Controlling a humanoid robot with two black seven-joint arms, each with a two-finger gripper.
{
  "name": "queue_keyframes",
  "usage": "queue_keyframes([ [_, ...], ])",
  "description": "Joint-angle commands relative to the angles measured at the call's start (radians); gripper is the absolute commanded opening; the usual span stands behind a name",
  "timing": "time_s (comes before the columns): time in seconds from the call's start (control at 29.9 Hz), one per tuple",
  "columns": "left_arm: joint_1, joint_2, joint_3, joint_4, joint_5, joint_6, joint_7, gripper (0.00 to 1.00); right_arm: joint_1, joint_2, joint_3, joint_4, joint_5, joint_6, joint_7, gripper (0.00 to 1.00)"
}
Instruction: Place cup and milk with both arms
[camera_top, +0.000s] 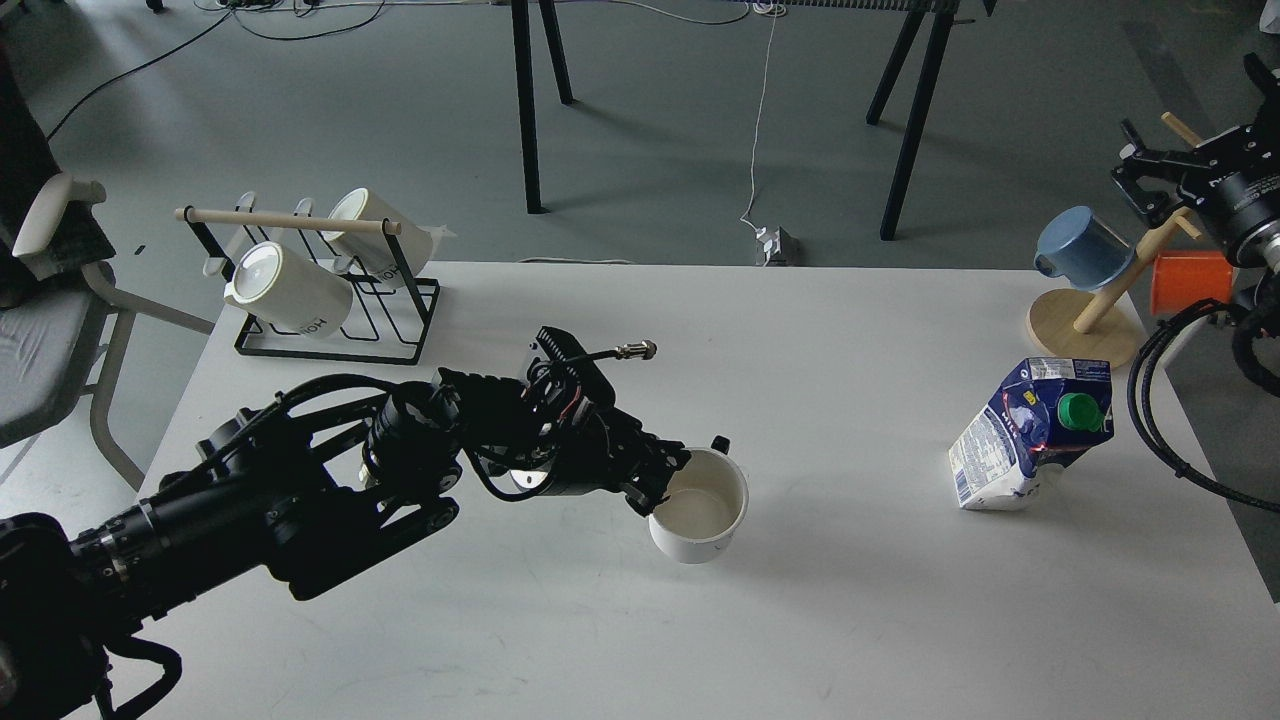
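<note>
White table (820, 610) bears milk carton (1030, 440); left gripper (665, 480) grasps cup (700, 515) rim; right gripper (1140, 175) spread

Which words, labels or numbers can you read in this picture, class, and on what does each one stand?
"HOH": grey letters, seen upside down, on the front white mug in the black wire rack.
Milk carton: print on its white side panel and blue face is too small and blurred to read.
Nothing else bears readable text.

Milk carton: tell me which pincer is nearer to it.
Right. The right pincer hangs above and behind the milk carton, off the table's far right corner; the left pincer is near the table's middle, at the cup.
</note>
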Motion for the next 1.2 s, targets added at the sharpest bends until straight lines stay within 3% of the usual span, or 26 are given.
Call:
queue_keyframes([
  [0.0, 0.004, -0.032, 0.007, 0.008, 0.000, -0.001, 0.005, 0.06, 0.003, 0.003, -0.001, 0.001, -0.002, 0.000, 0.000, 0.99],
  [0.13, 0.005, -0.072, 0.007, 0.047, 0.000, -0.001, 0.006, 0.10, 0.003, 0.011, -0.001, 0.001, -0.004, 0.000, 0.000, 0.99],
  [0.3, 0.005, -0.106, 0.006, 0.075, 0.000, 0.018, 0.060, 0.43, 0.008, 0.003, -0.004, 0.007, -0.004, 0.000, -0.002, 0.99],
  [0.53, -0.001, -0.106, 0.006, 0.073, 0.000, 0.074, 0.059, 0.58, 0.032, -0.035, -0.004, 0.035, -0.004, 0.000, -0.008, 0.99],
  [0.67, -0.009, -0.103, -0.017, 0.065, 0.000, 0.123, 0.054, 0.92, 0.069, -0.055, -0.004, 0.035, -0.004, 0.000, -0.009, 0.99],
  [0.77, -0.015, -0.097, -0.068, 0.070, 0.000, 0.224, 0.066, 0.97, 0.086, -0.085, -0.004, 0.058, -0.004, 0.000, -0.011, 0.99],
  [0.9, -0.058, -0.095, -0.229, 0.076, -0.014, 0.240, 0.063, 0.99, 0.074, -0.144, -0.004, 0.173, -0.004, 0.000, -0.009, 0.99],
  [1.07, -0.065, -0.089, -0.485, 0.081, -0.400, 0.248, 0.060, 0.99, -0.059, -0.253, 0.021, 0.328, 0.010, 0.000, 0.006, 0.99],
  [1.17, -0.090, -0.057, -0.582, 0.142, -0.626, 0.280, 0.043, 0.99, -0.168, -0.296, 0.042, 0.389, 0.013, 0.000, 0.017, 0.99],
])
